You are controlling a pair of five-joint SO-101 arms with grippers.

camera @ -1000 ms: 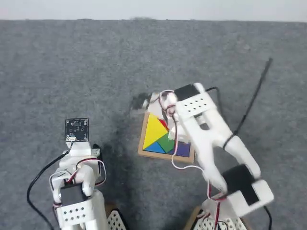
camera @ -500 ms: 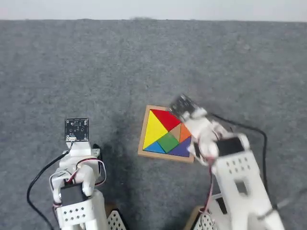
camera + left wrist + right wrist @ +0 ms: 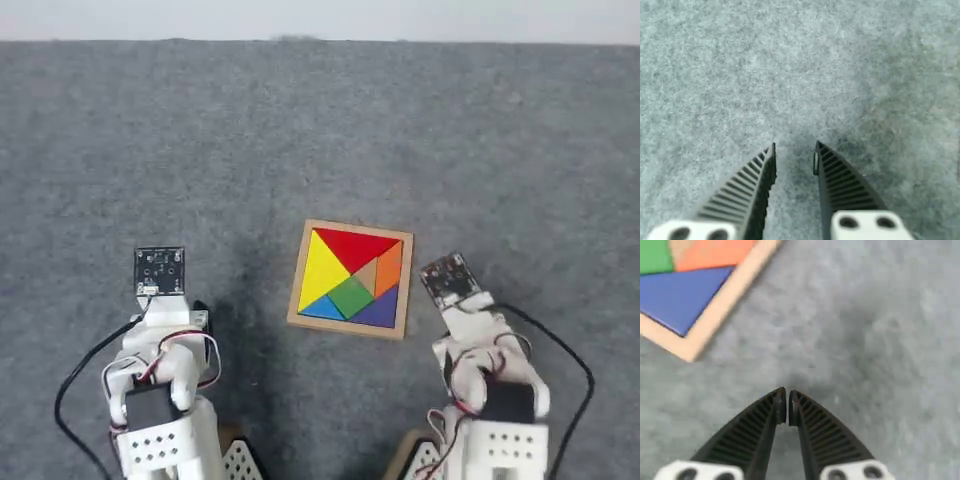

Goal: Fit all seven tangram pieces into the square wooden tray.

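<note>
The square wooden tray [image 3: 407, 286] lay flat on the grey bench [image 3: 200, 150], near the middle and turned a little askew. It was between the two arms and somewhat beyond them. Its pale rim framed a tight mosaic of coloured pieces. A large red triangle [image 3: 352, 247] ran along the far edge and a large yellow triangle [image 3: 319, 272] down the left side. A green square [image 3: 351, 296] sat in the centre, with an orange piece [image 3: 389, 268] on the right. A small light-blue triangle [image 3: 321, 309] and a dark blue piece [image 3: 379, 312] filled the near edge. Between red, green and orange sat a wood-coloured triangle [image 3: 366, 274]; whether it was a piece or bare tray floor could not be told.

The left hand [image 3: 795, 150] hung over bare bench well to the left of the tray, its fingers a narrow gap apart and holding nothing. The right hand [image 3: 787, 392] was over the bench just off the tray's near right corner, its fingertips pressed almost together, empty. From the right wrist, that corner showed its light rim and the dark blue piece lying flush inside.
</note>
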